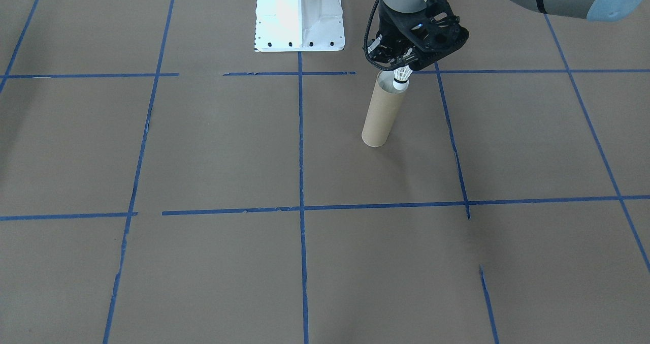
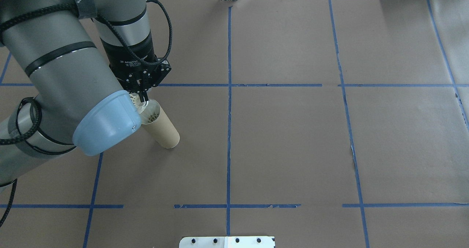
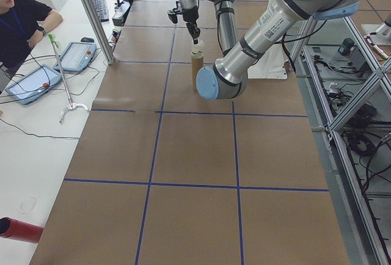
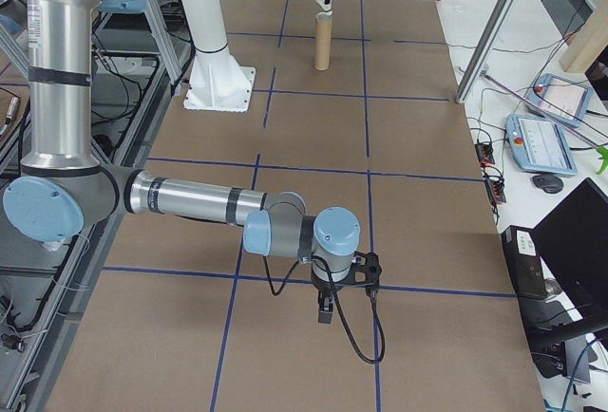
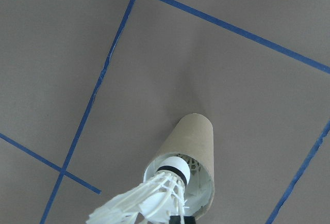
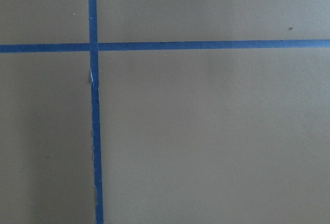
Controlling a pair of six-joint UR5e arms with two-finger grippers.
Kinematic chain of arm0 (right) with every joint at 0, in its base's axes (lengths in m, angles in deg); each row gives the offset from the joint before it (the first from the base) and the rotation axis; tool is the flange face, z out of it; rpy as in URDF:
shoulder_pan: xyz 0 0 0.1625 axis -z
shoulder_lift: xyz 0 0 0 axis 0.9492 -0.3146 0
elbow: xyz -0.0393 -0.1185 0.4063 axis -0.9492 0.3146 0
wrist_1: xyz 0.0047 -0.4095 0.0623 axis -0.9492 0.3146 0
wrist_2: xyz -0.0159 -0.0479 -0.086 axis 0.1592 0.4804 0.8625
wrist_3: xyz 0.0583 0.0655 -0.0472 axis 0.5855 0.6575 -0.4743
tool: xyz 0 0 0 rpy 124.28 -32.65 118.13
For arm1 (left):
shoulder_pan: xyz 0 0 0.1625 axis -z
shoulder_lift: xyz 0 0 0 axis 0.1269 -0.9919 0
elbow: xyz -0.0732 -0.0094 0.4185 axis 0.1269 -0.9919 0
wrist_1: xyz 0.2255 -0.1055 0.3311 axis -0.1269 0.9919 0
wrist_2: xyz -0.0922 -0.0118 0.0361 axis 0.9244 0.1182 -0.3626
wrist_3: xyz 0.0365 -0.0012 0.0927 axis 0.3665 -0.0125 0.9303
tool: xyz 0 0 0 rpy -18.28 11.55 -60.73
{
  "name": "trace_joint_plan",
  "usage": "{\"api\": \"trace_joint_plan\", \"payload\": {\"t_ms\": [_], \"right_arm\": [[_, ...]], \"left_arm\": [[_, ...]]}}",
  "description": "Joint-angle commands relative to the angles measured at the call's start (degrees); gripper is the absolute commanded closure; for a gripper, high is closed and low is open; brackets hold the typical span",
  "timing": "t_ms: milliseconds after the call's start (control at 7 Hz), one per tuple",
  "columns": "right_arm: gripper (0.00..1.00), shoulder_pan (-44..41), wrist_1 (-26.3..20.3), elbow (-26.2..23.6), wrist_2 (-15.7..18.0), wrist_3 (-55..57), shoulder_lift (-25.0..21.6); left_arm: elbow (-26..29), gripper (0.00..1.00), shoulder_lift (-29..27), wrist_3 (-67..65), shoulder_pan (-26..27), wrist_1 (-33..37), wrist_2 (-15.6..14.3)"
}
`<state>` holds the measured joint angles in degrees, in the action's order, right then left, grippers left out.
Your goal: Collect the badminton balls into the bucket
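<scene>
The bucket [image 1: 382, 115] is a brown cardboard tube standing upright on the brown table near the robot's base. My left gripper [image 1: 404, 67] hangs just above its mouth, shut on the feathers of a white badminton ball [image 1: 402, 76]. The ball's cork tip points down into the opening. In the left wrist view the ball [image 5: 154, 198] is at the rim of the bucket [image 5: 192, 137], with white lattice visible inside. My right gripper [image 4: 324, 317] is low over the table far from the bucket [image 4: 323, 42]; I cannot tell whether it is open or shut.
The white robot base [image 1: 299, 16] stands beside the bucket. A person [image 3: 21, 18] sits at the white side table with control pendants [image 3: 30, 85]. An aluminium post [image 3: 91, 14] rises at the table's edge. Blue tape lines grid the table [image 2: 293, 141].
</scene>
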<state>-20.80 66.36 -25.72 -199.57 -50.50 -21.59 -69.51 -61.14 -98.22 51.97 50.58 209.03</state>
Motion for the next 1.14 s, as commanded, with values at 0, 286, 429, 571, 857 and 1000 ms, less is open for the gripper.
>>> {"api": "trace_joint_plan", "payload": {"t_ms": [0, 286, 429, 571, 857, 1000], "right_arm": [[0.00, 0.00, 0.00, -0.06, 0.00, 0.00, 0.03], [0.00, 0.00, 0.00, 0.03, 0.00, 0.00, 0.03], [0.00, 0.00, 0.00, 0.03, 0.00, 0.00, 0.03], [0.00, 0.00, 0.00, 0.03, 0.00, 0.00, 0.03], [0.00, 0.00, 0.00, 0.03, 0.00, 0.00, 0.03], [0.00, 0.00, 0.00, 0.03, 0.00, 0.00, -0.06]], "left_arm": [[0.14, 0.43, 0.25, 0.00, -0.12, 0.40, -0.15], [0.14, 0.00, 0.25, 0.00, -0.55, 0.58, -1.99], [-0.56, 0.00, 0.51, 0.17, -0.47, 0.67, -2.95], [-0.65, 0.00, 0.77, 4.27, -0.12, 2.15, -3.40], [-4.05, 0.00, 8.19, 16.63, 4.76, 12.89, -2.71], [-4.77, 0.00, 13.55, 21.66, 8.63, 20.80, -2.61]]}}
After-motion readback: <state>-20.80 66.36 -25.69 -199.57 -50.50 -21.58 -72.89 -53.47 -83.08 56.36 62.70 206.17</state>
